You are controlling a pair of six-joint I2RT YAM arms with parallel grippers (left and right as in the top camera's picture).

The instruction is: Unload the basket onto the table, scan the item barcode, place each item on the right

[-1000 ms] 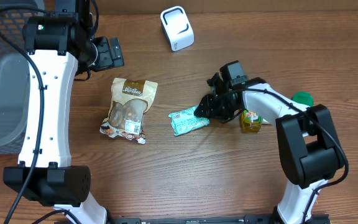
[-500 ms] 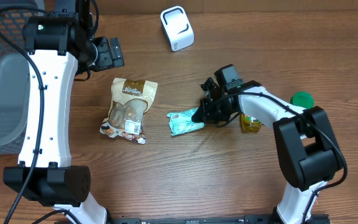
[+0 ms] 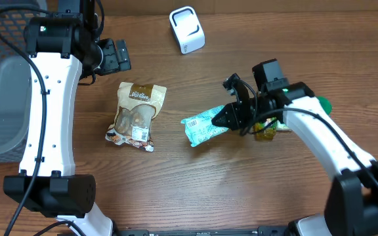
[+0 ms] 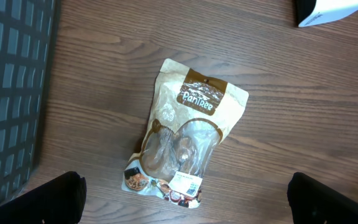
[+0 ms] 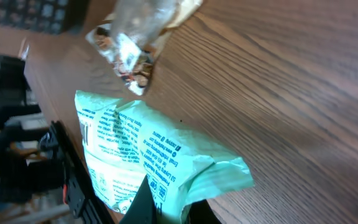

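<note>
Your right claw [image 3: 231, 117] is pinched shut on the right-hand end of the mint-green packet [image 3: 204, 126]. The packet sticks out leftward from the jaws, between the PanTree pouch [image 3: 136, 115] and the small yellow bottle [image 3: 265, 128]. In the right wrist view its film [image 5: 148, 155] bunches into creases where the jaws bite, and the rest appears to be raised off the tabletop [image 3: 241, 183].

Treat it as light, soft and crinkly. It will likely droop and twist from a one-end grip, and glossy film can slip out of a narrow pinch. The sealed end you hold is probably the best place, since it is flat, thin and has no contents to crush. A small dark printed patch near the far left end looks like the barcode [image 3: 191, 123], though it is too small to be sure. Keep that face uncovered and as flat as you can when you turn it toward the white scanner [image 3: 187, 29].

Your left claw [image 3: 120, 56] hangs spread wide above the pouch, holding nothing.
</note>
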